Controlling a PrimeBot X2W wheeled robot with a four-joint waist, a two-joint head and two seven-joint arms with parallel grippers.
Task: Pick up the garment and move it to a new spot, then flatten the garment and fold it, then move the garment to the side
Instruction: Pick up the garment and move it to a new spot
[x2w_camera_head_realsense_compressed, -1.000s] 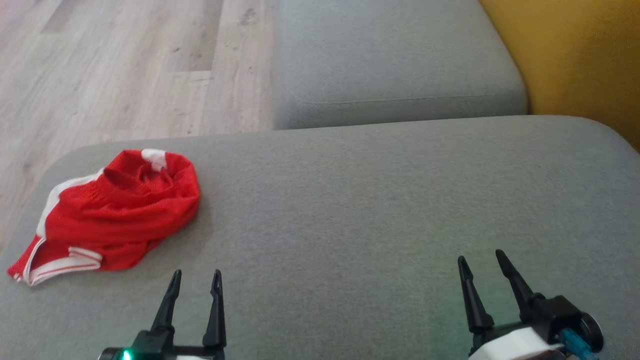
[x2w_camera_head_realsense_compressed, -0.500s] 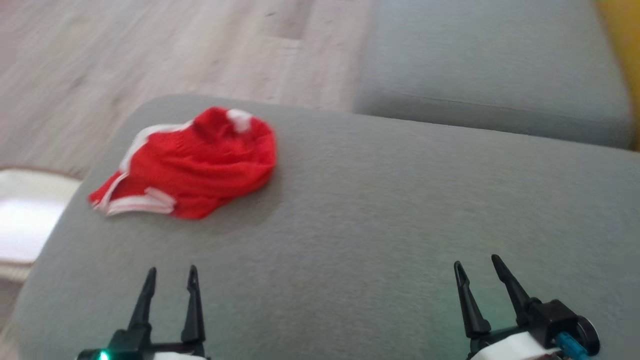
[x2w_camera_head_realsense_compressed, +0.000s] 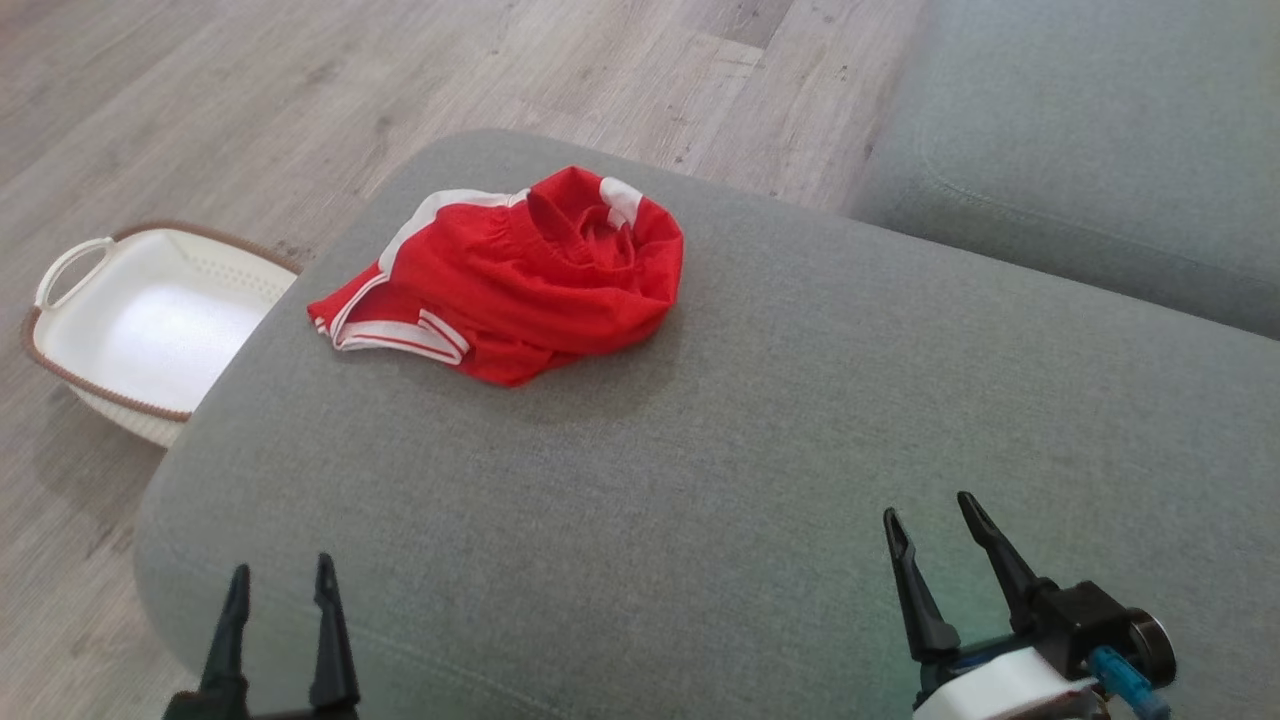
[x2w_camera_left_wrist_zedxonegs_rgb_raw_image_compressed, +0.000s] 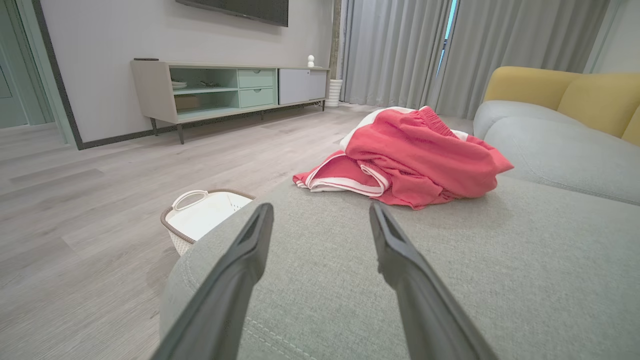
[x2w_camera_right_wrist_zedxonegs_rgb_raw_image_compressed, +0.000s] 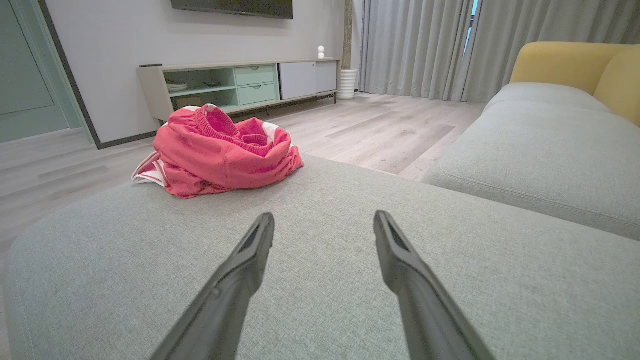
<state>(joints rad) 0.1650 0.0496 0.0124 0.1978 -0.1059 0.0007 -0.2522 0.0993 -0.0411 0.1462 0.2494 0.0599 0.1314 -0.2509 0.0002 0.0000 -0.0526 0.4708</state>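
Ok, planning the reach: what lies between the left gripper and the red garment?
Nothing but bare grey cushion between left gripper and garment, clearest in the left wrist view.

Soft, even daylight from behind the pale grey curtains (x2w_camera_left_wrist_zedxonegs_rgb_raw_image_compressed: 395, 50) leaves only a faint shadow beside the crumpled red garment with white trim (x2w_camera_head_realsense_compressed: 520, 290) on the grey fabric sofa cushion (x2w_camera_head_realsense_compressed: 750, 480), and the wide-angle wrist views bow at their edges and blur the near dark fingers (x2w_camera_left_wrist_zedxonegs_rgb_raw_image_compressed: 235, 280).

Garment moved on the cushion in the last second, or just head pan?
No. The garment lies by the same far-left corner of the grey cushion, crumpled alike; the head camera turned left.
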